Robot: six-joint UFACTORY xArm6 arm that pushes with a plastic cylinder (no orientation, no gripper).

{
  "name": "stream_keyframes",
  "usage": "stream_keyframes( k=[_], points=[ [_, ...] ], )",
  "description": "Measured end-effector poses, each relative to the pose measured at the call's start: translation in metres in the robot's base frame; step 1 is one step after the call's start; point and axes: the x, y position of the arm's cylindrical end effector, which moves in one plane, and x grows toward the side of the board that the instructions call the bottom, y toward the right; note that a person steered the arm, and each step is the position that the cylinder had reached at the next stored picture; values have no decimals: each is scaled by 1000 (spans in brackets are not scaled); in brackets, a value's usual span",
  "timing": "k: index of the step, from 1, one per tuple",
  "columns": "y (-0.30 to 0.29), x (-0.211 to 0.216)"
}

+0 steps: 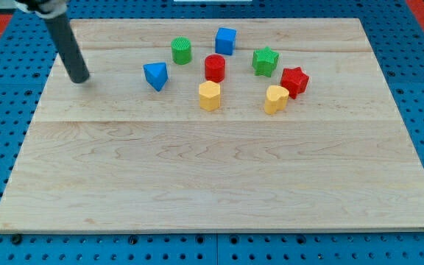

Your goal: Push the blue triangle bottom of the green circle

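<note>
Tip position relative to target
My tip (pixel 80 78) stands apart, view's left of the blue triangle (pixel 155 75); no fingers fitted; green circle (pixel 181 51) lies upper-right.

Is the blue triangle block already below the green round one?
Not yet. The blue triangle sits toward the view's lower left of the green circle, and my tip is apart, further left.

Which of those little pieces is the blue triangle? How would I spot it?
Look at the wooden board, at the cluster of blocks near the view's top. The blue triangle is the cluster's leftmost piece, just below-left of the green circle. The other blue piece, the blue cube, sits farther right and is square.
</note>
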Motion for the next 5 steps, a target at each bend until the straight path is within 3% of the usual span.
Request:
stream_keyframes(
  k=[1, 2, 3, 4, 5],
  points=[
    [82, 0],
    [107, -18],
    [90, -5],
    [106, 59],
    [163, 103]
  ],
)
